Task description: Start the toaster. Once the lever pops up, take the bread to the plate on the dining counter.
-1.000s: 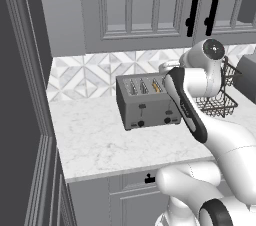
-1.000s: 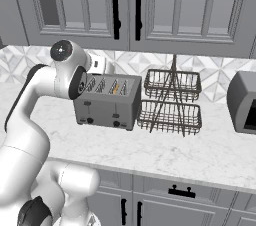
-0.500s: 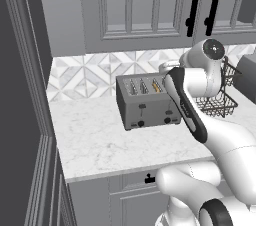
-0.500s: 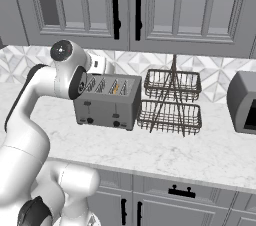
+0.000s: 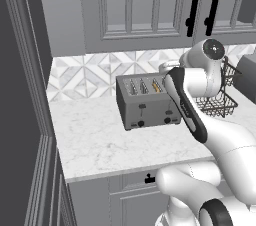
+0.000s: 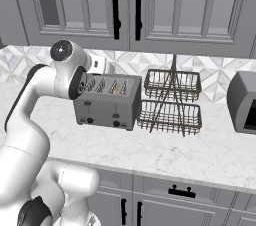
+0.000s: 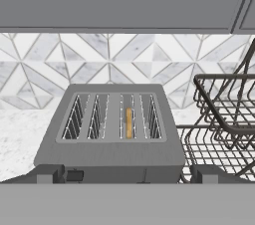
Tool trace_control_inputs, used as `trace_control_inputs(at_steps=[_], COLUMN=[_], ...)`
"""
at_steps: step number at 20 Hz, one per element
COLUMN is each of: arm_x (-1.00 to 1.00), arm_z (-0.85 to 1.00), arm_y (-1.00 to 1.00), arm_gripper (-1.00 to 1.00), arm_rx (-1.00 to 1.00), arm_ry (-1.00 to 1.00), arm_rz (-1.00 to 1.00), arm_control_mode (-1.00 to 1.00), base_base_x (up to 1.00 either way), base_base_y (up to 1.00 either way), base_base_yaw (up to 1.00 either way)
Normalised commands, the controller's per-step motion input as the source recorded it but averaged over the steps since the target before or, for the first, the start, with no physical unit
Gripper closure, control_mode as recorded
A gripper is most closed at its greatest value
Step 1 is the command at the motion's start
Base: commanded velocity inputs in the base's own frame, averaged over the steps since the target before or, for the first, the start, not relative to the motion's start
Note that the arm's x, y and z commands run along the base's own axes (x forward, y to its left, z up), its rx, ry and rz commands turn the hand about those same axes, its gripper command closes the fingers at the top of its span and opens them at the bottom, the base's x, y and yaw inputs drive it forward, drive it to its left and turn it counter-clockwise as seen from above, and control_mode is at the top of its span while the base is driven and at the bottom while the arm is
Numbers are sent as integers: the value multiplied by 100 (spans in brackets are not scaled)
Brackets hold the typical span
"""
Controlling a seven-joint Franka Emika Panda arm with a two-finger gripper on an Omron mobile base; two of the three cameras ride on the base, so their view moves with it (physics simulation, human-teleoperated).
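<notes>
Toaster on marble counter, bread seated in slot.
Toaster (image 5: pixel 148 101) stands near the backsplash; bread (image 7: pixel 129 122) sits in its third slot. Wire basket (image 6: pixel 171 102) stands just beside it. Fingers (image 7: pixel 55 173) spread apart, holding nothing.

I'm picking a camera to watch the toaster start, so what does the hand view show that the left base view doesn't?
Hand view alone: a straight look down into the toaster's four slots, with the bread standing in the third slot from the left, and the gripper's open finger tips low in front.

Left base view alone: the toaster's front face with its two black levers and knobs, the white arm and the cabinet doors above.

Both: the toaster, the bread, the black wire basket, the patterned backsplash.
</notes>
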Motion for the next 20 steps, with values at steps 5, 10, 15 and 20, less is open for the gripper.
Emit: trace_control_inputs(at_steps=[5,10,15,20], arm_x=[0,0,0,0], arm_z=[0,0,0,0], arm_y=[0,0,0,0], arm_gripper=[-100,-100,-100,-100], arm_rx=[0,0,0,0], arm_ry=[0,0,0,0], arm_rz=[0,0,0,0], arm_control_mode=[-100,-100,-100,-100], base_base_x=[0,0,0,0], base_base_y=[0,0,0,0], base_base_yaw=[0,0,0,0])
